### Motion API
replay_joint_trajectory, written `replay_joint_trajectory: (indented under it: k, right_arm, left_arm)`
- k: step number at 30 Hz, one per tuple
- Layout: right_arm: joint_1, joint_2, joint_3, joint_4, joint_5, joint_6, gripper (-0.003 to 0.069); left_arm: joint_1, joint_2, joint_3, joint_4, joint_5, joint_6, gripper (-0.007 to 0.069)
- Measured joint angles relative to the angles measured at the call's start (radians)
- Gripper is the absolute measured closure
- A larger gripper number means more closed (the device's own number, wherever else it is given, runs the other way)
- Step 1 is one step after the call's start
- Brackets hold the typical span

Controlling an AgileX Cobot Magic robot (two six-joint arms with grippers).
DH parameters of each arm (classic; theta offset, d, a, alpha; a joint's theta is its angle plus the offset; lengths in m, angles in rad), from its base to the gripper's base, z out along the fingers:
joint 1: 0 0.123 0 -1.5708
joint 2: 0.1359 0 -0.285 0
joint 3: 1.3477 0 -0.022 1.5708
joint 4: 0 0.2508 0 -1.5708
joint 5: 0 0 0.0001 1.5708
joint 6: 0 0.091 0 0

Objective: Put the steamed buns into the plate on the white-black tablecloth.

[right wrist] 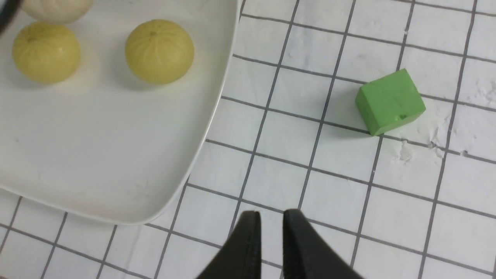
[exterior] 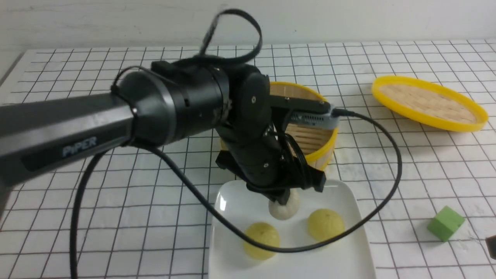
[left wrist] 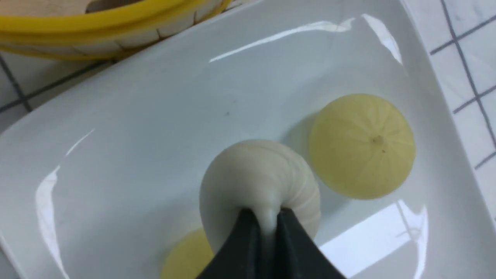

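Note:
My left gripper [exterior: 284, 200] [left wrist: 267, 217] is shut on the beige-grey steamed bun [exterior: 285, 209] [left wrist: 259, 182], pinching its top, low over the far middle of the white plate [exterior: 350, 201] [left wrist: 155, 116]. I cannot tell if the bun touches the plate. Two pale yellow buns [exterior: 261, 239] [exterior: 325, 224] lie in the plate; the left wrist view shows one whole [left wrist: 362, 145] and one partly hidden [left wrist: 186, 257]. My right gripper [right wrist: 269, 217] is partly open and empty above the white-black tablecloth [right wrist: 341, 186], just off the plate's corner [right wrist: 116, 162].
The yellow-rimmed bamboo steamer [exterior: 314, 135] [left wrist: 97, 27] stands just behind the plate, its inside mostly hidden by my left arm. Its lid [exterior: 428, 102] lies at the back right. A green cube [exterior: 445, 223] [right wrist: 389, 101] sits right of the plate. A black cable loops over the plate.

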State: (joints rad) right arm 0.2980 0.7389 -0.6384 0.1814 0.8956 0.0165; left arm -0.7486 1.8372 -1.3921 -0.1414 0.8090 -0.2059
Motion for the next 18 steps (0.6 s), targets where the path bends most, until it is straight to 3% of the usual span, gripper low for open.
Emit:
replay_joint_trajectory:
  k: [5,13,18]
  right_arm:
    - [0.000,0.000,0.000,-0.002,0.004,0.000,0.0547]
    - [0.000,-0.147,-0.055,-0.069,0.119,0.019,0.0557]
    - [0.000,-0.404,-0.082,-0.192,0.166,0.142,0.0627]
  left_arm:
    - [0.000,0.070,0.004,0.007,-0.019,-0.006,0.0516]
    - [0.000,0.053,-0.024,0.052,-0.006,-0.024,0.0242]
    - [0.000,-0.004,-0.065,0.068,0.021,-0.024,0.0198]
